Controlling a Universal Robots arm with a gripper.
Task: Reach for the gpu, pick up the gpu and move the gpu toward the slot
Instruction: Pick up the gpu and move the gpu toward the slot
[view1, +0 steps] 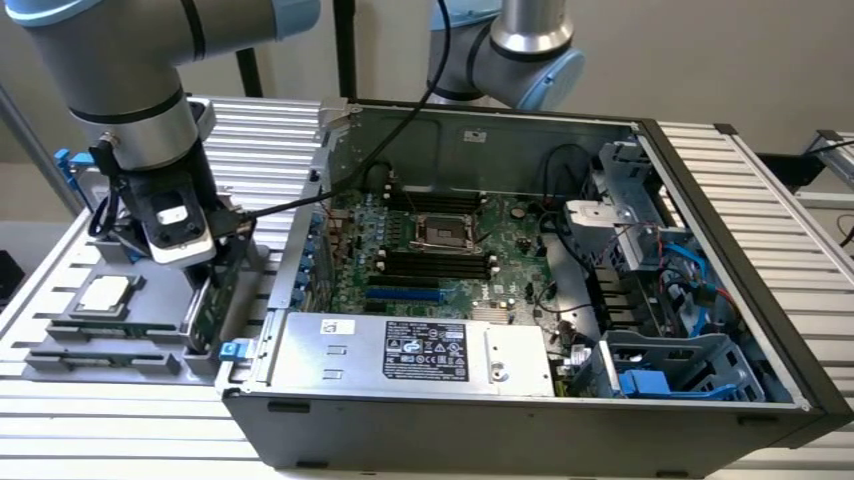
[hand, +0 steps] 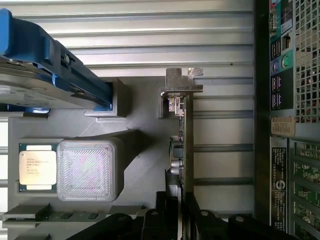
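The gpu (hand: 188, 135) is a thin green card seen edge-on, its silver bracket (hand: 182, 82) resting in a grey holder. In the exterior view the gpu (view1: 207, 300) stands on edge in the grey fixture tray (view1: 94, 345), just outside the computer case's wall on that view's left. My gripper (hand: 181, 200) comes straight down over the card with a black finger pressed on each side of it, shut on the card; in the exterior view the gripper (view1: 200, 268) sits low over the card's top edge. The blue slot (view1: 400, 296) lies on the motherboard inside the case.
A square silver CPU chip (view1: 107, 293) (hand: 37, 167) lies in the tray beside the card. A hard drive with blue rails (hand: 45, 65) stands behind it. The open case (view1: 561, 400) holds a power supply (view1: 414, 350), cables and drive cages. A second arm (view1: 527, 50) stands at the back.
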